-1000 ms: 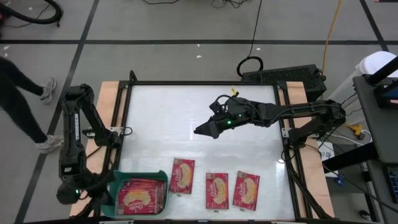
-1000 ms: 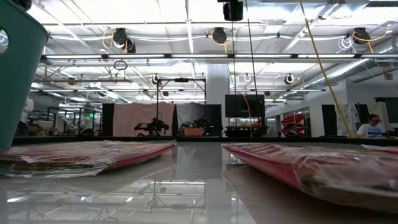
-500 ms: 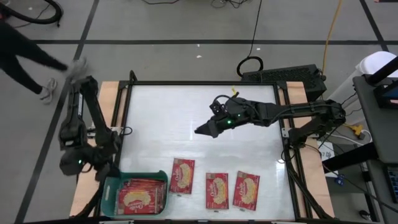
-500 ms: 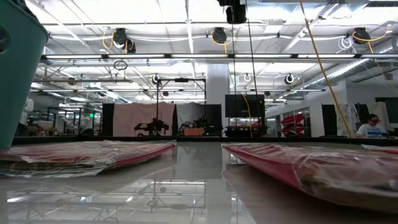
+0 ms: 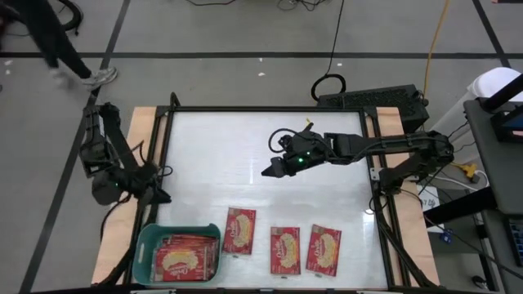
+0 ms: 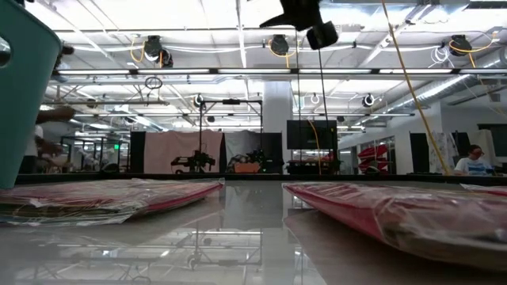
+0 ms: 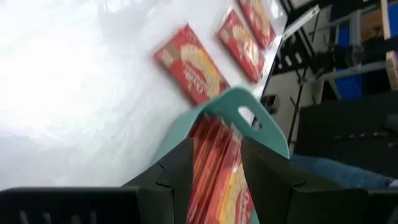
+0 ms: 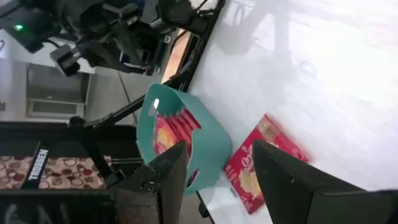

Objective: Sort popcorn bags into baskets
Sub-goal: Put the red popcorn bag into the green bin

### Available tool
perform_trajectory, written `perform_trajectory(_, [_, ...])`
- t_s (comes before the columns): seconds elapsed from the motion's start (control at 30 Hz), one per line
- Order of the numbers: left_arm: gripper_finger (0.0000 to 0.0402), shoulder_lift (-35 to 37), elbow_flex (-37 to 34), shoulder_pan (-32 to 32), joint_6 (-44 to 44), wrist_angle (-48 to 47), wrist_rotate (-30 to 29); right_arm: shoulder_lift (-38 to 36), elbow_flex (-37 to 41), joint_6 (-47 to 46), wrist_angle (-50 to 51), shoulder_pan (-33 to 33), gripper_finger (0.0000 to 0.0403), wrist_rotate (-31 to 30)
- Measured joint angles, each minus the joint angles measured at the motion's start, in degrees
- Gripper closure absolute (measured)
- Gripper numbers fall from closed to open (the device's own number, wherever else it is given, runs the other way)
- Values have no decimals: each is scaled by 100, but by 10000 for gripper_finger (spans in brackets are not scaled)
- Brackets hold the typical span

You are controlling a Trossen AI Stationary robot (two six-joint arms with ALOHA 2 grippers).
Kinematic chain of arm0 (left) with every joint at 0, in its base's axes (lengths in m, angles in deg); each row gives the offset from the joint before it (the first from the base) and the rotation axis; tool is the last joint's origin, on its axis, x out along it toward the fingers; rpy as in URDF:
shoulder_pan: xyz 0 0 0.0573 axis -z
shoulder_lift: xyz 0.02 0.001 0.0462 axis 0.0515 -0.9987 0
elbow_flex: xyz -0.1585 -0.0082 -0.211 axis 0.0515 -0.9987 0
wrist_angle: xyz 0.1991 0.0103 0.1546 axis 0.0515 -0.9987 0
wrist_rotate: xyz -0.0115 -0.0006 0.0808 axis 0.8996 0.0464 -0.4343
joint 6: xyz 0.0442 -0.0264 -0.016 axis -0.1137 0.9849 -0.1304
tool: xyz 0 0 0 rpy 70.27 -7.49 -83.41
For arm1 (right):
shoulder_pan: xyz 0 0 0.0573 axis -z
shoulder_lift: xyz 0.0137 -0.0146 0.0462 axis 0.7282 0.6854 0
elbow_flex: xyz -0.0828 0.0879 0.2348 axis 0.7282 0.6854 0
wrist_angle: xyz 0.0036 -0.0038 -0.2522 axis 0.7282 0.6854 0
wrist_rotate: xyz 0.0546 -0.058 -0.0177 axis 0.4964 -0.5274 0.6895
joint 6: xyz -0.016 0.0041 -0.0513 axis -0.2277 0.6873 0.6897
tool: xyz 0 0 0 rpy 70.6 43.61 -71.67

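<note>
Overhead, a glossy white tabletop (image 5: 245, 147) framed in black rails is seen, with grey taped floor around it and a person's legs (image 5: 57, 41) passing beyond the far left corner. In the low view a bright hall with ceiling lamps lies behind the tabletop. The teal basket (image 5: 147, 245) sits at the near left corner, holding several red popcorn bags (image 5: 184, 257); how many are stacked there is hard to make out. Three more bags lie flat in a row along the near edge: one (image 5: 239, 230) just beside the basket, one (image 5: 285, 250) at the middle, one (image 5: 324, 249) to its right. The left hand (image 5: 155, 194) is held above the left edge, beyond the basket, its fingers (image 7: 177, 180) parted with nothing between them. The right hand (image 5: 268, 171) is held over the centre, fingers (image 8: 171, 171) likewise spread and empty. The far half of the tabletop is bare.
</note>
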Motion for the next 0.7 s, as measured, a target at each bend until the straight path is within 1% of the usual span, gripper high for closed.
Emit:
perform_trajectory(0.1, [266, 65, 0, -296, -140, 5, -2, 214, -1, 49, 1, 86, 227, 169])
perform_trajectory(0.23, [266, -27, 0, -692, -239, 194, 0, 728, -1, 133, -602, 186, 227, 786])
perform_trajectory(0.3, [266, -130, 0, -905, -407, 439, 1, 1030, -1, 148, -999, 213, 227, 1003])
perform_trajectory(0.4, [266, -340, 0, -1249, -699, 793, 3, 1492, -1, 238, -1286, 213, 227, 1180])
perform_trajectory(0.5, [266, -565, 0, -1596, -807, 1241, 43, 1924, -1, 300, -1521, 213, 225, 1481])
perform_trajectory(0.57, [266, -736, 0, -1803, -877, 1579, 53, 2164, -1, 313, -1639, 204, 220, 1686])
perform_trajectory(0.7, [266, -1116, 0, -2189, -1183, 2352, 61, 2579, 1, 434, -1692, 153, 201, 1905])
